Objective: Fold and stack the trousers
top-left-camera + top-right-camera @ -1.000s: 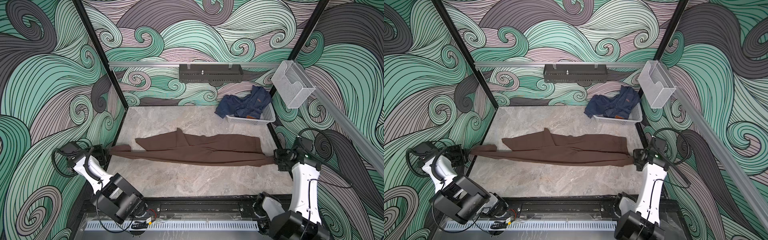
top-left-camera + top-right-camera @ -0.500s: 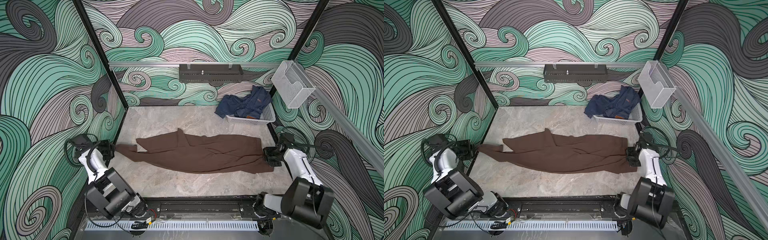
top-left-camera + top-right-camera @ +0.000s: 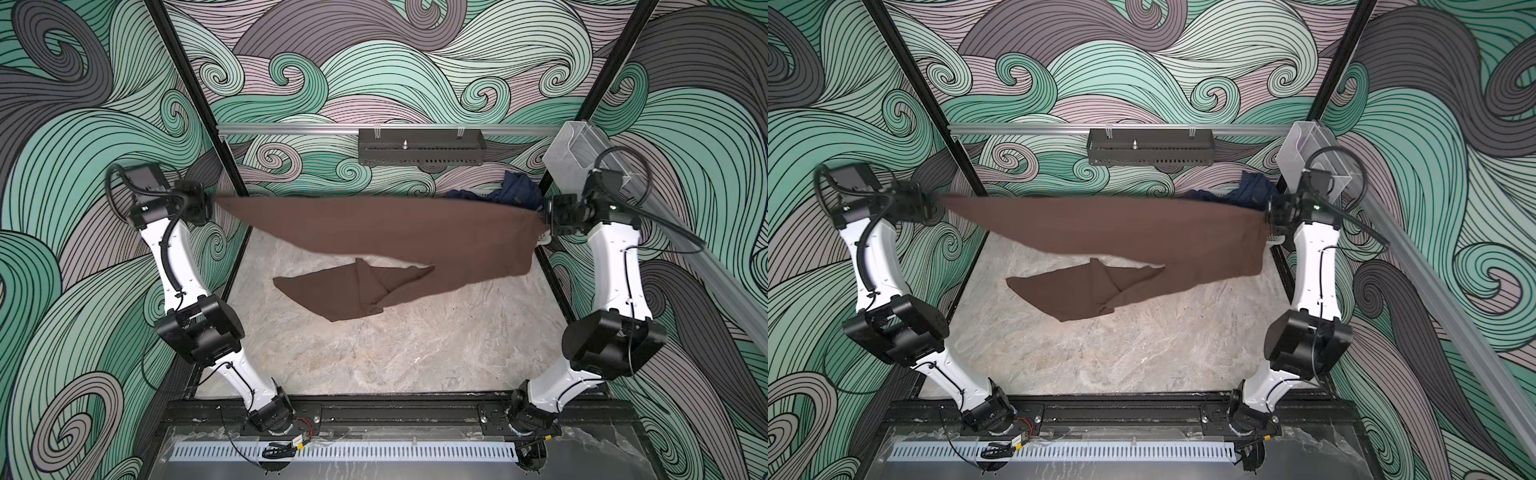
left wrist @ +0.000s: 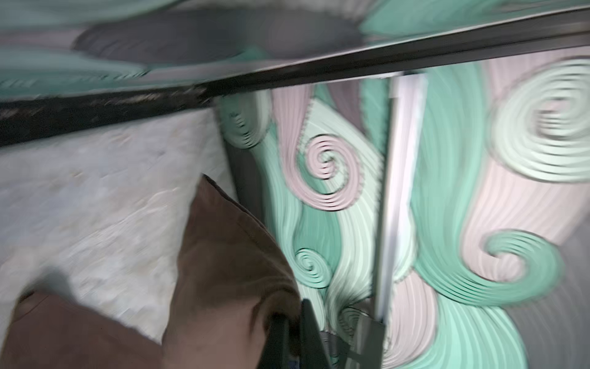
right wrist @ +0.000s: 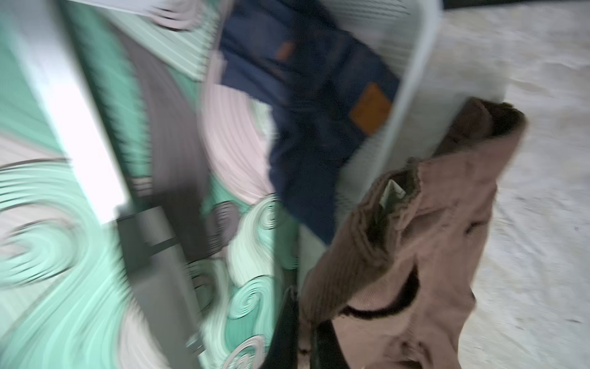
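- Looking at both top views, you see the dark brown trousers [image 3: 374, 232] strung in the air between the two arms, across the far half of the marble table [image 3: 374, 353].
- Your left gripper [image 3: 206, 204] pinches one end at far left. Your right gripper [image 3: 545, 217] pinches the other end at far right. Both sets of jaws are pressed onto cloth.
- One loose leg sags from the right half down toward the middle of the table, its end folded over. That end lies on the marble.
- Dark blue denim garments [image 3: 515, 193] peek out just behind the right end of the trousers.
- In the blurred left wrist view, the black fingers [image 4: 306, 335] clamp bunched brown fabric, with the table beyond.
- In the blurred right wrist view, the fingers [image 5: 287, 326] grip a ribbed brown edge. Just past it, a white basket [image 5: 424, 64] holds the denim, which shows a tan leather patch [image 5: 370, 108].
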`<control>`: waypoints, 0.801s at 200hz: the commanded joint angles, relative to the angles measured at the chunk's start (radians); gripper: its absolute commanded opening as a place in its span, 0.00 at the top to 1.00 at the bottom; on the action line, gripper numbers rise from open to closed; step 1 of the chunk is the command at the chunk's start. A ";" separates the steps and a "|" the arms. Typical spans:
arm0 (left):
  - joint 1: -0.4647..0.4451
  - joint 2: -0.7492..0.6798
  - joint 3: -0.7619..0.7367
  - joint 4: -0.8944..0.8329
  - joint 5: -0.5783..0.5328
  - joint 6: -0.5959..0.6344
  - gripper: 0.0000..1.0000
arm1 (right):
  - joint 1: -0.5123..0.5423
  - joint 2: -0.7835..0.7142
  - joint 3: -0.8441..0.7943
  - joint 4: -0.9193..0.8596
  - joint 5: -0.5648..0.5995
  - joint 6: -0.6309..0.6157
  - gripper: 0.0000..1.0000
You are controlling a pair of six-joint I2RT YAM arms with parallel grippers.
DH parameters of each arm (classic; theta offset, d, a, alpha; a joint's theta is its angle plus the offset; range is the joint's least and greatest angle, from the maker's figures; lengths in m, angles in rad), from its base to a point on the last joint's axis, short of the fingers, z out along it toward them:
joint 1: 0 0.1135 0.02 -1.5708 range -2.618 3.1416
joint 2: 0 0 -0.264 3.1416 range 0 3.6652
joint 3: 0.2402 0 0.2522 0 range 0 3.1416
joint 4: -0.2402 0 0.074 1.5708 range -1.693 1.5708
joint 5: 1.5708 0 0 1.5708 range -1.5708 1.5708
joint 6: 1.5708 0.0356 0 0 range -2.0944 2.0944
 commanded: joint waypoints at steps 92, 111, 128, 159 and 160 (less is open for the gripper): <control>0.286 -0.563 -1.100 0.086 0.012 0.175 1.00 | -0.197 -0.443 -0.908 -0.038 0.158 -0.224 1.00; 0.341 -0.609 -1.175 0.030 -0.017 0.253 1.00 | -0.252 -0.480 -1.006 -0.039 0.181 -0.272 1.00; 0.358 -0.626 -1.184 -0.047 -0.084 0.318 1.00 | -0.279 -0.500 -1.048 -0.038 0.216 -0.316 1.00; 0.370 -0.634 -1.210 -0.095 -0.124 0.363 1.00 | -0.321 -0.523 -1.096 -0.040 0.261 -0.374 1.00; 0.370 -0.635 -1.211 -0.096 -0.125 0.364 1.00 | -0.321 -0.523 -1.096 -0.040 0.261 -0.374 1.00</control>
